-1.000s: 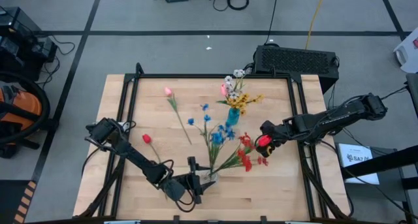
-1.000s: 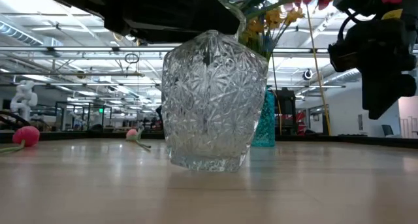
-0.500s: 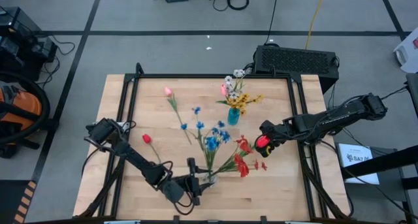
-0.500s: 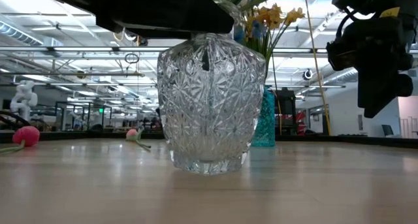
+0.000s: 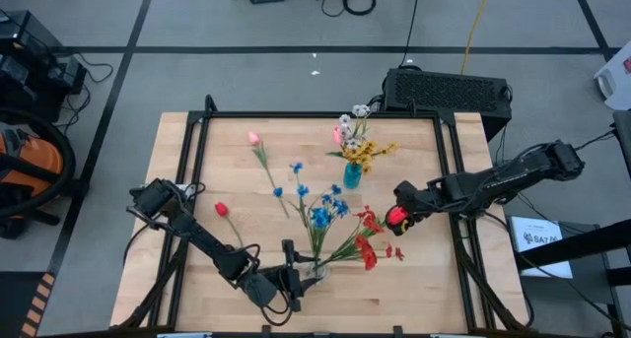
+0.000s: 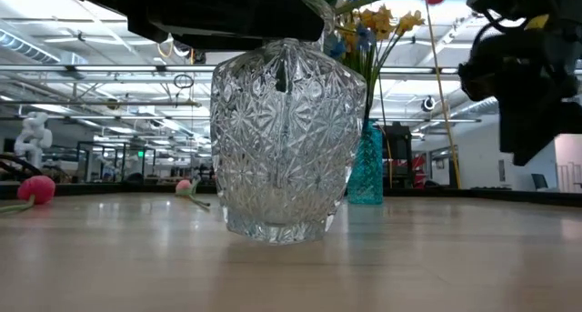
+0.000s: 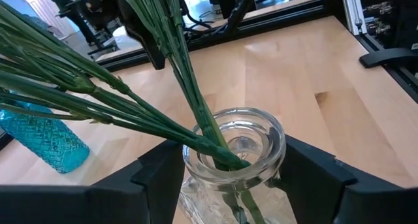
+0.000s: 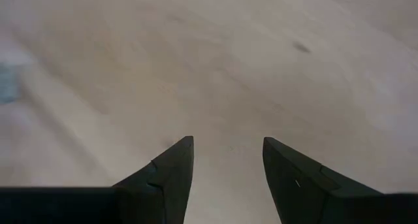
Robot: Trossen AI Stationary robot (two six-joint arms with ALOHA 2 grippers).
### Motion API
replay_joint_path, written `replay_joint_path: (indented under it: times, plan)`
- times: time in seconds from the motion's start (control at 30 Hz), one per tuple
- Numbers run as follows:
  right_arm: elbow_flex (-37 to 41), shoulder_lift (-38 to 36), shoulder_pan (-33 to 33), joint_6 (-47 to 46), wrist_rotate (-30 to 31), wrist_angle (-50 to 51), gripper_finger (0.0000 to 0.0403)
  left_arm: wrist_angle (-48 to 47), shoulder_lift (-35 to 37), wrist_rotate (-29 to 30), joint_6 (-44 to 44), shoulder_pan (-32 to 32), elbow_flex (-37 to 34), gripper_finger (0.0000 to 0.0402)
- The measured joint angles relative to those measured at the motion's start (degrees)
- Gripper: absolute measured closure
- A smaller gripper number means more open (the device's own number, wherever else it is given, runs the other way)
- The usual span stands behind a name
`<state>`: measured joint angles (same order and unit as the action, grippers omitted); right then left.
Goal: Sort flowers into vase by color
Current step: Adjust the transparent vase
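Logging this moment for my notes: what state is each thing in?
Clear vase: upright, holding green stems, between the left claw's fingers.
Teal vase: upright, holding yellow and white flowers.
Red tulip: lying on the table.
Pink tulip: lying on the table.
Right claw: open, empty.

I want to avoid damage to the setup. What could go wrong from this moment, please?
1. The left gripper clasps the clear glass vase by its neck; the vase looks tilted in the low view, so it might slip or tip.
2. The long stems lean far to one side and may pull the vase over.
3. The red flowers reach close to the right gripper, which might snag them.
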<state>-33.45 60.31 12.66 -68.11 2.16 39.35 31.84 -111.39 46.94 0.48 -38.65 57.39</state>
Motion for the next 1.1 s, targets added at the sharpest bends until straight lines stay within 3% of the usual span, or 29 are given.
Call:
replay_joint_path:
  times: [0.2, 0.4, 0.63, 0.77, 0.9, 1.1]
  plan:
    - [0.0, -0.4, 2.88, -6.22, 1.95, 17.49, 0.0298, 0.25, 0.0, 0.0, -0.12, -0.11, 0.04, 0.0169]
    - [-0.02, -5.42, 1.46, -6.31, 2.34, 18.7, 0.0393, 0.46, 0.0, 0.04, -0.1, -0.09, 0.09, 0.0169]
    - [-2.43, -13.99, -0.3, -7.51, 1.48, 19.23, 0.04, 1.07, 0.0, 0.22, -0.12, -0.13, 0.09, 0.0169]
    - [-6.5, -14.74, -0.13, -7.31, 0.75, 16.97, 0.0402, 1.18, 0.0, 1.45, -0.14, -0.13, 0.09, 0.0173]
    - [-8.92, -11.13, -0.13, -5.47, -1.75, 12.17, 0.0402, 1.31, -0.02, 2.6, -0.14, -0.06, 0.09, 0.0196]
    - [-9.05, 0.5, 1.17, -0.7, -7.64, 9.84, 0.0402, 2.44, -0.07, 2.91, -0.21, 0.07, 0.09, 0.0207]
